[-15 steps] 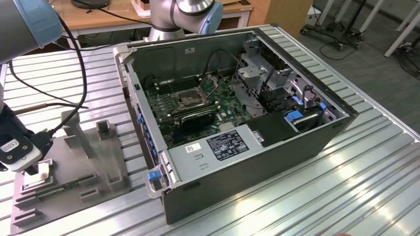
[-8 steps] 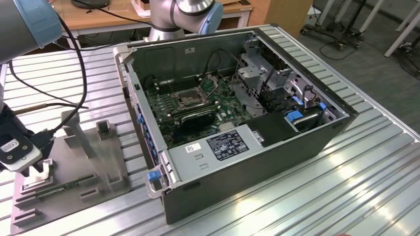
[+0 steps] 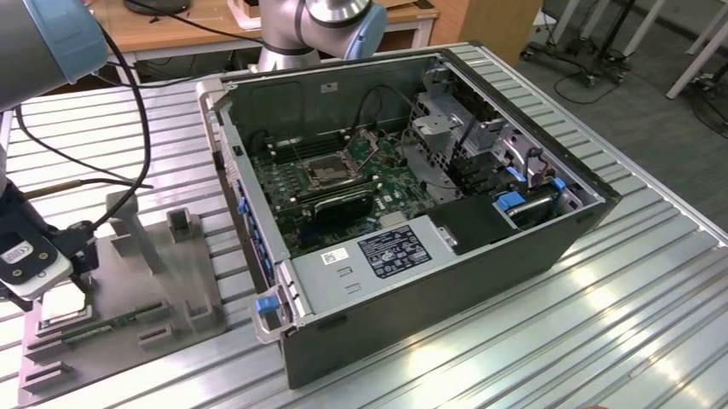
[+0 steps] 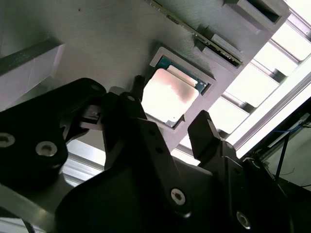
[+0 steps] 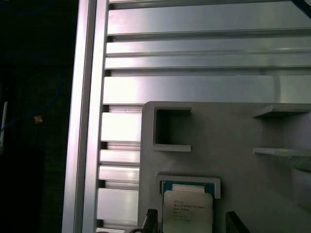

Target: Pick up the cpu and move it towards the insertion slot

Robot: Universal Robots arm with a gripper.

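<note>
You see the pincer (image 4: 171, 105) spread apart, a fingertip on each side of the cpu (image 4: 168, 92), which lies flat in the grey holder's (image 4: 112, 39) recess.

A robotics lab: opened computer tower (image 3: 455, 290) on a slatted aluminium workbench (image 3: 637, 324).

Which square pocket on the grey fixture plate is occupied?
The pocket under the open gripper, holding the silvery square cpu; the corner pocket of the grey fixture plate is empty.
</note>
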